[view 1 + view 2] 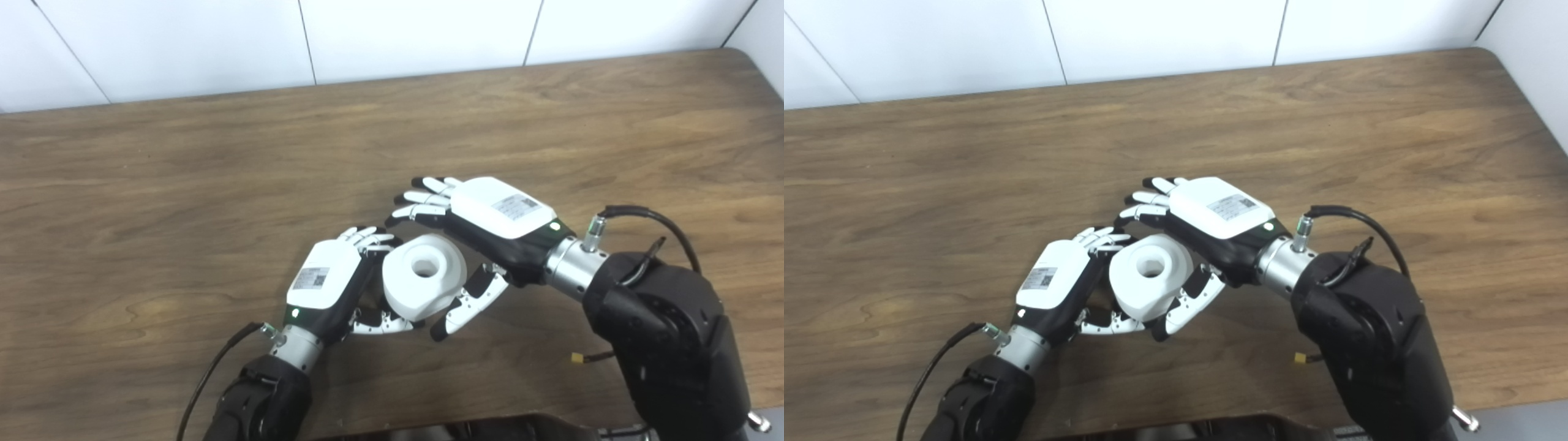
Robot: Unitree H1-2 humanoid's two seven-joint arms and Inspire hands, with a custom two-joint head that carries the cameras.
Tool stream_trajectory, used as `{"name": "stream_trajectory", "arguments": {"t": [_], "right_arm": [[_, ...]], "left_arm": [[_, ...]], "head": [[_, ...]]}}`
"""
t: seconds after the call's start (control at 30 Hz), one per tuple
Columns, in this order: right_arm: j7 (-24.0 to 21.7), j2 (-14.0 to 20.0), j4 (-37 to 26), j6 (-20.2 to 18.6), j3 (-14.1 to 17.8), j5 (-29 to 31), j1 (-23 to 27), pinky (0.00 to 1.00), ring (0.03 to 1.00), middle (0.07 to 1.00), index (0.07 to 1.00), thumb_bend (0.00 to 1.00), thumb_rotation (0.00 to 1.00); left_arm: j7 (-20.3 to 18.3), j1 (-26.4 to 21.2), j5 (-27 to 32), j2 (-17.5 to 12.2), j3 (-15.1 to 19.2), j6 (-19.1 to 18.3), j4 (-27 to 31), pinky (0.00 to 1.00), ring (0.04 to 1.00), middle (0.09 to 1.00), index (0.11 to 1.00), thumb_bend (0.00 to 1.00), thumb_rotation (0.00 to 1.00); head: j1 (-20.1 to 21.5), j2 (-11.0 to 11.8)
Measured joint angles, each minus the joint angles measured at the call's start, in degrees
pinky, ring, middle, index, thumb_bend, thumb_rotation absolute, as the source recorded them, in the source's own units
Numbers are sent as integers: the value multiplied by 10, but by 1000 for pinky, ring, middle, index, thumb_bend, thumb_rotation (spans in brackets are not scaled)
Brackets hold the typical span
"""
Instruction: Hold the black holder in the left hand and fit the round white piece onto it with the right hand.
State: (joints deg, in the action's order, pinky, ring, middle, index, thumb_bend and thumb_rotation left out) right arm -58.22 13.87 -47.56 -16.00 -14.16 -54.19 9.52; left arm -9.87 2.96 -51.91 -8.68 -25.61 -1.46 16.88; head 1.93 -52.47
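Left hand (327, 285) cradling round white plastic piece with centre hole (422, 277), black holder hidden; right hand (490, 223) spread loosely beside piece, thumb touching; piece looking rigid, light, slick — gripping outer rim seeming best.

The black holder cannot be made out in either view: whatever the left hand (327, 282) grips is covered by the round white piece (422, 275) and by that hand's own palm and curled fingers. The right hand (490, 220) has its palm side turned away, so contact between it and the white piece cannot be judged. The bench (184, 184) is cut off at the left, right and bottom picture edges, and both forearms leave at the bottom edge.
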Motion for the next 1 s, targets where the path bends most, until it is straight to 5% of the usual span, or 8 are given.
{"name": "stream_trajectory", "arguments": {"t": [1.0], "right_arm": [[-51,3,-31,-37,45,12,45,1000,1000,972,927,1000,427]], "left_arm": [[-14,-6,-15,-1,-2,-9,2,890,852,794,496,517,88]], "head": [[-3,2]]}}
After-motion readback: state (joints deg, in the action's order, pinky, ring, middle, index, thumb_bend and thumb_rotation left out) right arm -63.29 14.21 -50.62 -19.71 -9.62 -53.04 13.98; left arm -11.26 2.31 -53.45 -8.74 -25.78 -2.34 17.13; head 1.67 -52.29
